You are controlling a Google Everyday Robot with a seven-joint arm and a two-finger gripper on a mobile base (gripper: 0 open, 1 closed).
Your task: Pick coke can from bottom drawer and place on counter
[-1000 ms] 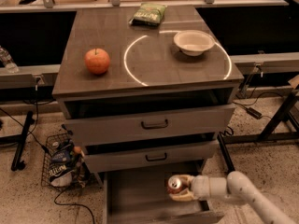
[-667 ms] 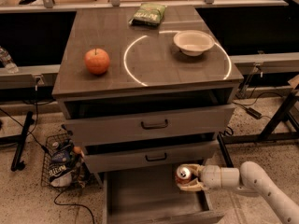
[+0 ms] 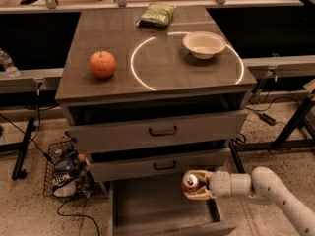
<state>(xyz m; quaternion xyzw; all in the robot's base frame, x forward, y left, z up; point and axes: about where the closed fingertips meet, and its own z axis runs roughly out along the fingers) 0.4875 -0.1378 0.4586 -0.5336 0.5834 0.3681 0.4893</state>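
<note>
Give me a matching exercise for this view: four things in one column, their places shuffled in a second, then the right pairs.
Things:
1. small red coke can
2. round red-orange apple
3. shallow cream bowl
4. green snack bag

Places:
A. far edge of the grey-brown wooden counter, beyond the white circle
B. gripped in the white two-finger tool, above the open grey bottom drawer
C. on the counter, left of the circle
D. over the circle's right-hand line

Pairs: 1-B; 2-C; 3-D; 4-A.

A speckled floor (image 3: pixel 29 215), a cluttered wire basket (image 3: pixel 61 173) and black cables (image 3: pixel 74 211), with the gripper (image 3: pixel 193 186) low at centre-right.
</note>
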